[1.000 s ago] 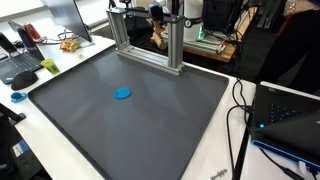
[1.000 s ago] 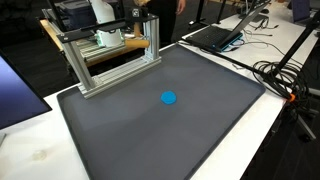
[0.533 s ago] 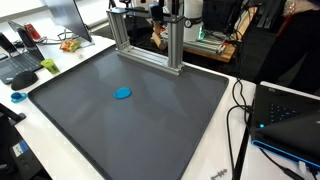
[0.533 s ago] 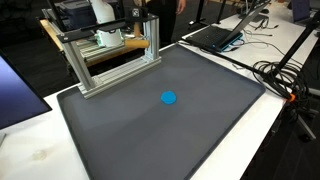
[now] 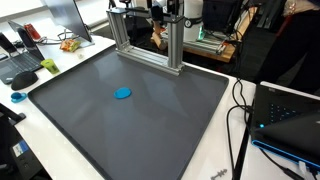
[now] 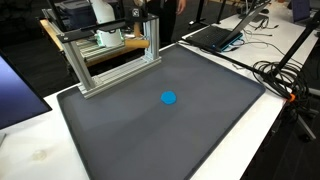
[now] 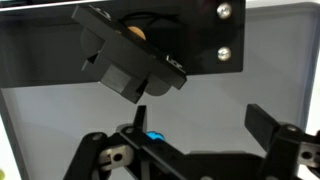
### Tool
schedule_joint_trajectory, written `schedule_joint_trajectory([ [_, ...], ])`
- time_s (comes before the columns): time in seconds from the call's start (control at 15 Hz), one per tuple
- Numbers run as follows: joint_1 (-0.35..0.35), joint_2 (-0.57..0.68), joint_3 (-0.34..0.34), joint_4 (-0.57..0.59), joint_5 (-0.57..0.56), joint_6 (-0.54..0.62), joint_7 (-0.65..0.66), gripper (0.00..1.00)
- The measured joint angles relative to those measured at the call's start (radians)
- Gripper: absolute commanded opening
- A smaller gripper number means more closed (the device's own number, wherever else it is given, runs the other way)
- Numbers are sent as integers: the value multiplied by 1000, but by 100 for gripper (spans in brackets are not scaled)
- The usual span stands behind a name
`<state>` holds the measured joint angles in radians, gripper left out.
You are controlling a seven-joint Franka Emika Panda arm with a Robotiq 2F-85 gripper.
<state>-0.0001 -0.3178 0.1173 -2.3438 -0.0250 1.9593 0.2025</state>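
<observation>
A small, flat, round, bright-blue disc (image 5: 122,93) lies on the dark grey surface (image 5: 160,125), with the gripper (image 7: 200,150) fingers spread wide apart and empty.

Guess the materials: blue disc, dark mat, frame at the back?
Blue disc: flat, saturated, matte; plastic or silicone, cannot tell which. Dark mat: grey, dull, faint sheen without glare; probably rubber or foam. Frame: silvery square bars, satin metal look; likely aluminium extrusion.

Probably a lab: laptop (image 6: 215,35), loose cables (image 6: 281,76), aluminium frame (image 5: 150,42).
</observation>
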Motion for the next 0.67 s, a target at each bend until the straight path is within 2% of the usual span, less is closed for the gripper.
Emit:
schedule_joint_trajectory([
  [0.27, 14, 16, -4, 25, 16, -71, -42, 100],
  [0.67, 41, 39, -5, 36, 44, -108, -104, 100],
])
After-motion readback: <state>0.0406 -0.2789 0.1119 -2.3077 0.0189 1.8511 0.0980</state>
